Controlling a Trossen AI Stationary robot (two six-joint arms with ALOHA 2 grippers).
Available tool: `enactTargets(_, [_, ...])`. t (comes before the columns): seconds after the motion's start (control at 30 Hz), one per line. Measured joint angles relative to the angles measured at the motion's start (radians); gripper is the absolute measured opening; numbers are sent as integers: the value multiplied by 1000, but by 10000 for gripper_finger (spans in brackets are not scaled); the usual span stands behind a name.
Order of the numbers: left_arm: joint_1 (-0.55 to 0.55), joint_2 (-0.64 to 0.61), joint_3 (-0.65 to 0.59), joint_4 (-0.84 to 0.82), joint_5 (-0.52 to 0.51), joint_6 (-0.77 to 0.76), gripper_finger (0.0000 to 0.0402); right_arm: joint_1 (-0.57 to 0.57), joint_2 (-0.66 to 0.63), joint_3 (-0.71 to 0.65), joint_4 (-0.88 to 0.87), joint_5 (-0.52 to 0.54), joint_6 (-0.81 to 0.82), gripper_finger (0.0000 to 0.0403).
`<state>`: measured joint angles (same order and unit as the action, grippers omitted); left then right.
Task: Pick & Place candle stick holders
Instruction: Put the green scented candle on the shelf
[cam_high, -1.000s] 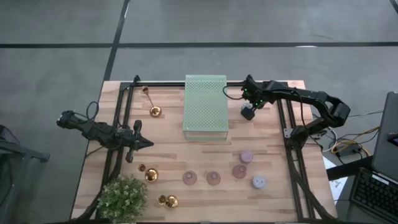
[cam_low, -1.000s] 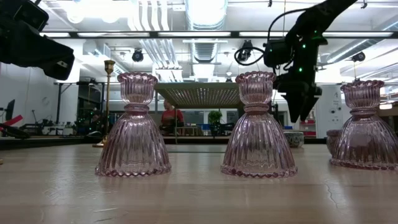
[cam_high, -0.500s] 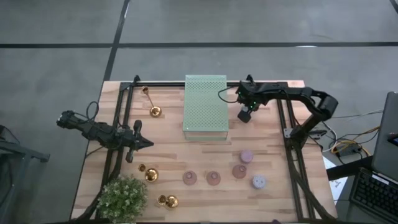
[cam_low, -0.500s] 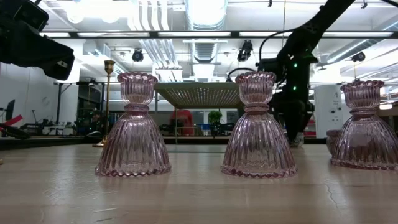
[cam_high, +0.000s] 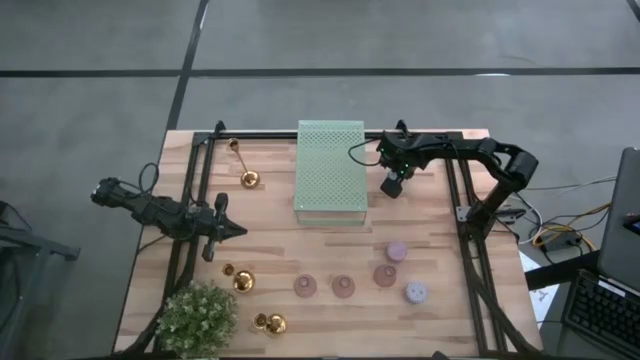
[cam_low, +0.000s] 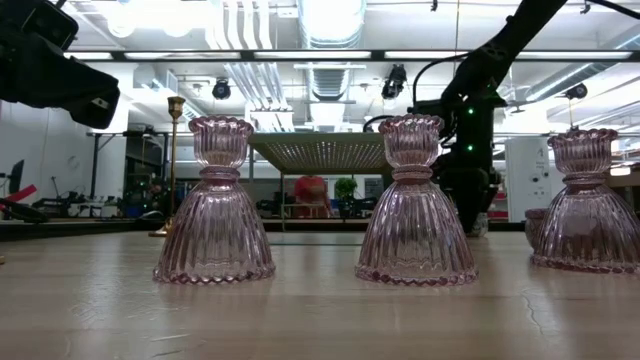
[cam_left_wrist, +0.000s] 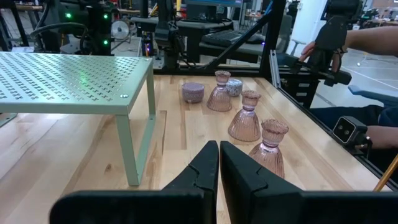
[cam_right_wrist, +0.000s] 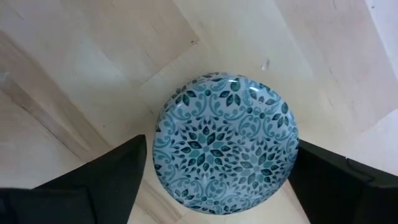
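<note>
Right wrist view showed the right gripper (cam_right_wrist: 221, 154) pointing straight down, its fingers (cam_right_wrist: 93, 180) apart, one at each side of a squat blue-patterned holder (cam_right_wrist: 225, 112). I could not tell whether they already pressed on it. This holder stood on the table (cam_high: 440, 230) just beside the green rack (cam_high: 330, 170), at its right edge. It looked glazed, so probably hard, a little heavy and slippery, and it could chip. The best hold seemed to be low across its round wall, with moderate force. Farther out, three pink glass holders (cam_high: 343, 287) stood in a row near the front, and two squat ones (cam_high: 397, 250) next to them. The left gripper (cam_high: 225, 228) waited near the left side, fingers together.
</note>
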<state>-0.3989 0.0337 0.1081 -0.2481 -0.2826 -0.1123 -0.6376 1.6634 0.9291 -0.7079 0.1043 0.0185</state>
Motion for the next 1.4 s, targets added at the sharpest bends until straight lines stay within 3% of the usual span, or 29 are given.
enactTargets(0.37, [0, 0, 0, 0, 0, 0, 21, 0, -6, 2, -1, -1, 4, 277])
enactTargets(0.83, [0, 0, 0, 0, 0, 0, 21, 1, -21, 0, 10, -27, 31, 270])
enactTargets(1.4, [0, 0, 0, 0, 0, 0, 21, 0, -24, 0, 89, -24, 24, 307])
